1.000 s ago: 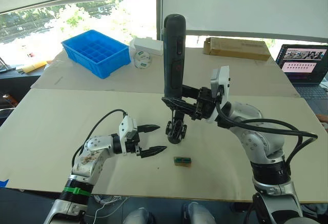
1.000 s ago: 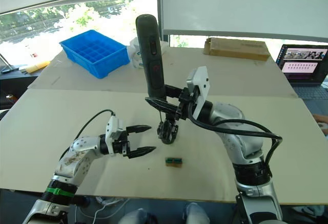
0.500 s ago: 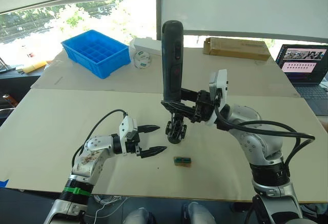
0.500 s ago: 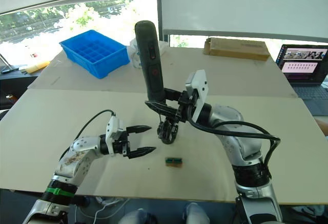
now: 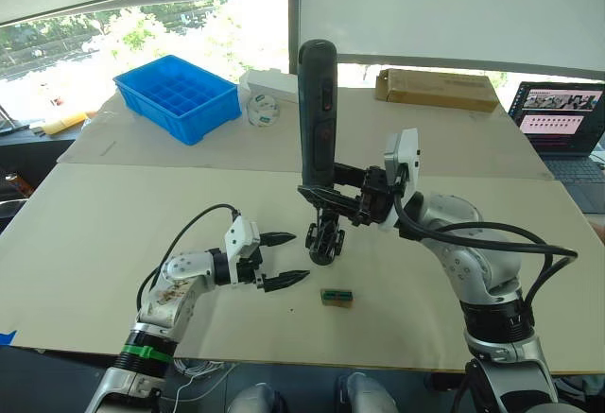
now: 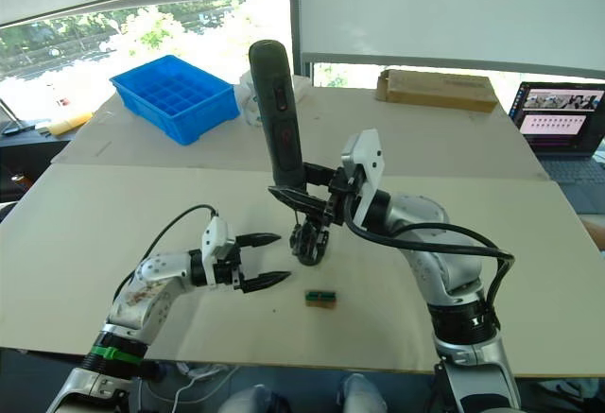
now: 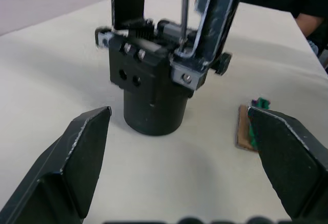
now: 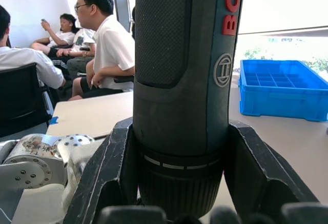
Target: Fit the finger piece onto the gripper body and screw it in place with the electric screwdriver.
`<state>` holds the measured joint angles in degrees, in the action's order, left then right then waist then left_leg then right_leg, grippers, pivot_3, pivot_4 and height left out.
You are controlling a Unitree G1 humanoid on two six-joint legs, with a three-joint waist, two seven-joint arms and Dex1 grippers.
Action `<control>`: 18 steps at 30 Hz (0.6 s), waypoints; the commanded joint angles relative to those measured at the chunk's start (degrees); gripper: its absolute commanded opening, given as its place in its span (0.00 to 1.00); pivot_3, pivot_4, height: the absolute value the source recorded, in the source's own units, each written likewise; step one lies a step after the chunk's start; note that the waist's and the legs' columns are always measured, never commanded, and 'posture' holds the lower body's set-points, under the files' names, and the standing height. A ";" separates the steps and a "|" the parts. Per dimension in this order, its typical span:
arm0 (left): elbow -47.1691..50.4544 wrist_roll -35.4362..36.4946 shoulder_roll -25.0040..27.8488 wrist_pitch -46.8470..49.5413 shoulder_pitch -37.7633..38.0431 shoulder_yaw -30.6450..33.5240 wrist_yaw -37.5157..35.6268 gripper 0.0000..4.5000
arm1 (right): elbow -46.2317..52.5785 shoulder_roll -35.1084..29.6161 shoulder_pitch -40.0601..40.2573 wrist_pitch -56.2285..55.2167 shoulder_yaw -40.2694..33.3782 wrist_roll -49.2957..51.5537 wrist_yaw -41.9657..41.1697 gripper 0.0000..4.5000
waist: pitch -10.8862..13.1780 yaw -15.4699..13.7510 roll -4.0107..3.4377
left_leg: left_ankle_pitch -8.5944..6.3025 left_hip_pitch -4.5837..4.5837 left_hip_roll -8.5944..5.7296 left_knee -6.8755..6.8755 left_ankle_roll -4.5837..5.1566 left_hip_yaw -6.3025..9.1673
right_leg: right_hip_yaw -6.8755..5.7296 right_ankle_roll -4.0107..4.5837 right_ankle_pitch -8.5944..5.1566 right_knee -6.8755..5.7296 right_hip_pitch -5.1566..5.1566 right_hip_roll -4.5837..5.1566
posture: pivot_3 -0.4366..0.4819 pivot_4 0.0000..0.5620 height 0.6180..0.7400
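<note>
Right gripper point(image 5: 326, 194) clamped on upright screwdriver point(image 5: 315, 115), bit down on body point(image 7: 152, 88) (table centre). Left gripper point(image 5: 286, 260) spread, just left.

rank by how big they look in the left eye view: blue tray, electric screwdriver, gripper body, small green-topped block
1. electric screwdriver and blue tray: much alike in extent; the screwdriver stands nearer the camera, so unsure which leads.
2. gripper body: clearly smaller.
3. small green-topped block: smallest.

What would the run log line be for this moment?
right gripper: shut on electric screwdriver, upright, bit on gripper body | left gripper: open beside it | green-topped block: on table
</note>
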<state>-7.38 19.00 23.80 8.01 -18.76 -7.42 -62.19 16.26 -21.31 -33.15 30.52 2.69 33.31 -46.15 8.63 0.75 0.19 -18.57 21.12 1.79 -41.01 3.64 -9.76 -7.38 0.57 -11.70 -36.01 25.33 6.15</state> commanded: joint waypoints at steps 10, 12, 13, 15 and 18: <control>-9.22 -5.82 -5.38 -4.30 -6.76 -3.27 3.11 1.00 | 3.32 0.42 -0.40 -2.96 0.24 -0.06 -0.47 0.43 | 0.00 0.01 0.00 | 0.00 0.00 -0.01 0.01 0.00 0.00 | -0.01 0.00 0.00 0.00 0.00 -0.01 | 0.48 0.27 1.00; -9.85 -6.10 -5.81 -4.55 -7.08 -3.31 3.03 1.00 | 3.32 0.37 -0.37 -2.98 0.23 -0.07 -0.50 0.43 | 0.00 0.02 0.00 | 0.00 0.00 -0.01 0.00 0.00 0.00 | -0.01 0.00 0.00 0.00 0.00 -0.01 | 0.48 0.27 1.00; -10.37 -6.28 -6.26 -4.81 -7.36 -3.47 3.09 1.00 | 3.35 0.34 -0.33 -2.93 0.24 -0.08 -0.48 0.43 | 0.00 0.03 0.00 | 0.00 0.00 -0.01 0.01 0.00 0.00 | -0.01 0.00 0.00 0.00 0.00 -0.01 | 0.48 0.27 1.00; -11.29 -6.68 -6.92 -5.41 -7.85 -3.93 3.00 1.00 | 3.49 0.31 -0.21 -2.84 0.31 -0.09 -0.41 0.43 | 0.00 0.03 0.00 | 0.00 0.00 -0.01 0.00 0.00 0.00 | 0.00 0.00 0.00 0.00 0.00 -0.01 | 0.48 0.27 1.00; -12.64 -7.02 -7.88 -6.01 -8.27 -3.94 3.30 1.00 | 3.77 0.19 0.12 -2.81 0.36 -0.15 -0.35 0.43 | 0.00 -0.05 0.00 | 0.00 0.00 -0.01 -0.03 0.00 0.01 | -0.01 0.00 0.00 -0.02 -0.02 -0.01 | 0.48 0.27 1.00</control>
<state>-19.98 12.12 16.35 3.43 -26.29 -11.19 -59.08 16.84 -21.09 -32.92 30.03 3.74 32.71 -46.14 8.63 0.70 0.19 -18.57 21.12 1.78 -41.05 3.64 -9.75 -7.39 0.57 -11.70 -36.03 25.31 6.14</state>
